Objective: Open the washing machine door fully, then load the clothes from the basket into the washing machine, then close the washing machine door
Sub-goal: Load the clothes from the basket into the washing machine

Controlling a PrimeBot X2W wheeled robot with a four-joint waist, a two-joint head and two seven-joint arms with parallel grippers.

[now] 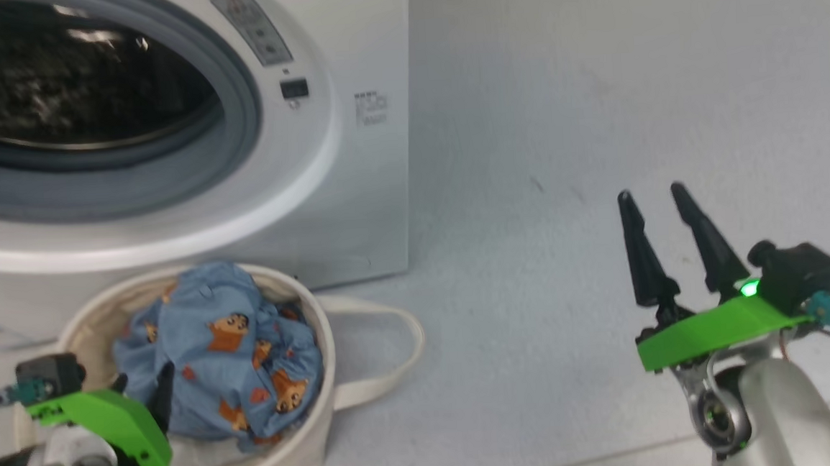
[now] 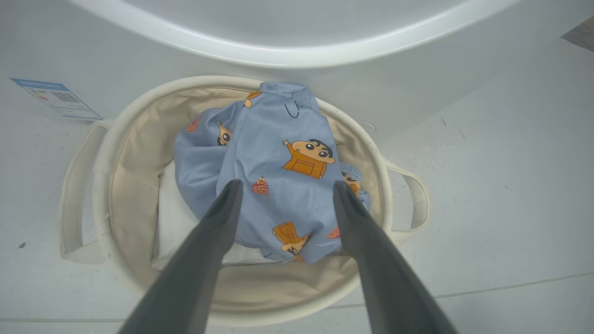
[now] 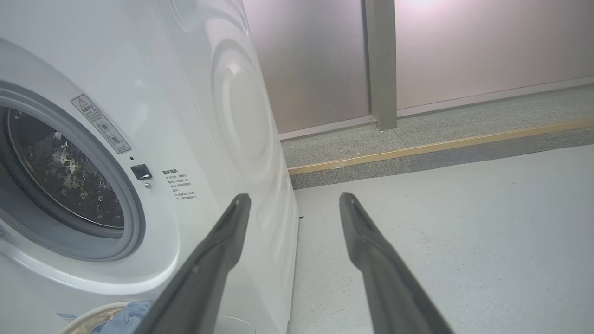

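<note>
I hold the left gripper [image 2: 286, 185] over the basket [image 2: 111, 153], jaws spread wide above the blue cartoon-print clothes [image 2: 274, 134] heaped inside, ready to pinch. The right gripper [image 1: 652, 191] hangs open and empty off to the side, which leaves the washing machine [image 1: 355, 193] mouth unobstructed just behind the basket.

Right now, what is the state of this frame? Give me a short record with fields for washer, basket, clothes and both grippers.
washer: opening uncovered, steel drum visible
basket: on the floor, right in front of the washer
clothes: blue cartoon-print garment bunched in the basket, over a white sheet
left gripper: open over the garment, nothing gripped
right gripper: open, empty, above bare floor right of the washer
</note>
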